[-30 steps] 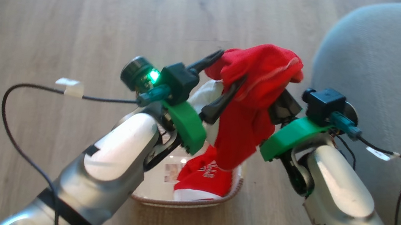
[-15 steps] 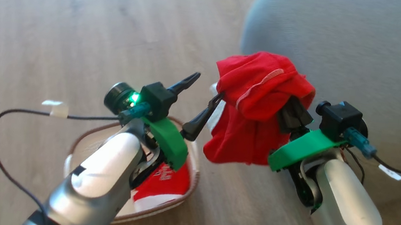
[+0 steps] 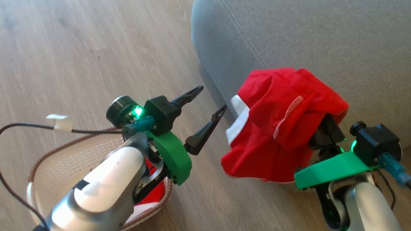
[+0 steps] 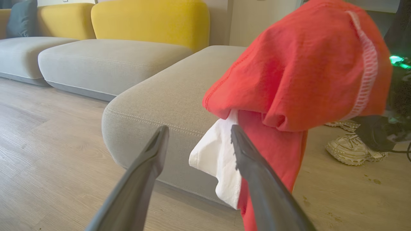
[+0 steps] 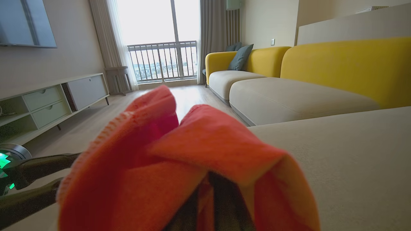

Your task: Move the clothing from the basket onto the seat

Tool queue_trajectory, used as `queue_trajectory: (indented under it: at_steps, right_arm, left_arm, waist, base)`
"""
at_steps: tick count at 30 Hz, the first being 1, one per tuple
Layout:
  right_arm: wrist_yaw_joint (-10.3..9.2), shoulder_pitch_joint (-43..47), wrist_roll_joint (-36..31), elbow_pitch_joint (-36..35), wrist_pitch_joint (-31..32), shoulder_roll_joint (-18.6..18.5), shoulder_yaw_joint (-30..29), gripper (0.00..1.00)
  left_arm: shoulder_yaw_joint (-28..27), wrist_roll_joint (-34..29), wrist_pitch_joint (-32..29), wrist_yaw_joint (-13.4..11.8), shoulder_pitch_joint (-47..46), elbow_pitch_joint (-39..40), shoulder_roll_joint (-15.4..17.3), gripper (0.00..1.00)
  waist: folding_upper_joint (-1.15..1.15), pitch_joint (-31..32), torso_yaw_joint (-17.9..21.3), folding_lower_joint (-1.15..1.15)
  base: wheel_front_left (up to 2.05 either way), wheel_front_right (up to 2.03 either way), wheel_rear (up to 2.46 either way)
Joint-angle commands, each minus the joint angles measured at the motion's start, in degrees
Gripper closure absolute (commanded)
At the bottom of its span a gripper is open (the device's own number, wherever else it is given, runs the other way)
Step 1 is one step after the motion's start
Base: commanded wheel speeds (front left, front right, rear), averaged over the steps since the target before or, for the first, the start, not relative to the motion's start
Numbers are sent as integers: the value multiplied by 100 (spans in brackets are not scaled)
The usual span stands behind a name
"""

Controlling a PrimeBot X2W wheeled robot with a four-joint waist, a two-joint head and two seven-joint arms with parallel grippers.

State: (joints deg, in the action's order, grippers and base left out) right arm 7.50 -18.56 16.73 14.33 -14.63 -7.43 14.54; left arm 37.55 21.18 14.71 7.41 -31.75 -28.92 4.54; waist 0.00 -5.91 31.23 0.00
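Our right gripper (image 3: 325,132) is pinching a red garment (image 3: 277,140), holding it aloft just beside the seat's (image 3: 317,35) rounded corner. Our left gripper (image 3: 210,98) is hanging spread and empty next to it, over the floor (image 3: 43,32). A second garment (image 3: 154,195) is lying in the basket (image 3: 61,168).

The head camera looks down from behind the left tool (image 3: 211,98) and right tool (image 3: 327,131). Each wrist camera sights along its tool, near the red garment (image 3: 263,154); all share the grey seat (image 3: 317,35).
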Motion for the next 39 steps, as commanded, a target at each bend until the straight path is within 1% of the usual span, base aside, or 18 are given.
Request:
queue_trajectory:
  at_steps: [1,5,9,11,17,21,24,25,26,29,32,37,39]
  right_arm:
    - [-1,-81,-59,-297,-37,7,27,100]
    - [-1,-191,-238,-392,-37,-208,-70,100]
    - [-1,-689,-492,-240,-37,-600,-58,100]
    - [-1,-1013,-591,-66,-37,-814,49,100]
    - [-1,-2174,-579,497,-37,-1229,106,100]
    - [-1,-3001,-618,923,-37,-1556,-16,100]
    - [-1,-3598,-680,1285,-37,-1871,-149,100]
    - [-1,-3598,-680,1285,-37,-1871,-149,100]
    - [-1,-3787,-695,1401,-37,-1954,-197,100]
    - [-1,-4292,-708,1770,-18,-2128,-482,100]
    - [-1,-4765,-722,2196,188,-2349,-753,100]
    - [-1,-5462,-775,2785,484,-2712,-1635,100]
    - [-1,-5623,-774,3087,605,-2809,-2126,100]
  left_arm:
    - [-129,14,29,6,-324,155,97,0]
    - [3,53,29,7,-392,174,166,0]
    - [102,61,29,7,-438,231,297,0]
    - [136,102,29,7,-433,265,357,0]
    - [230,99,29,7,-497,396,577,0]
    - [382,99,29,7,-616,445,727,0]
    - [486,131,19,7,-748,447,815,0]
    - [486,131,19,7,-748,447,815,0]
    - [529,139,10,7,-794,455,844,0]
    - [662,157,-27,7,-931,491,927,0]
    - [812,172,-71,7,-1038,549,1001,0]
    - [968,195,-134,7,-1164,673,1166,0]
    - [1046,209,-152,7,-1176,715,1225,0]
  waist:
    - [0,-109,35,0]
    - [0,-312,55,0]
    - [0,-563,69,0]
    - [0,-710,77,0]
    - [0,-1142,102,0]
    - [0,-1499,-5,0]
    - [0,-1797,-134,0]
    - [0,-1797,-134,0]
    - [0,-1889,-175,0]
    - [0,-2170,-312,0]
    - [0,-2424,-484,0]
    - [0,-2861,-817,0]
    - [0,-3019,-964,0]
  base:
    - [0,0,0]
    - [0,0,0]
    - [0,0,0]
    - [0,0,0]
    - [0,0,0]
    - [0,0,0]
    - [0,0,0]
    - [0,0,0]
    - [0,0,0]
    - [0,0,0]
    - [0,0,0]
    - [0,0,0]
    - [0,0,0]
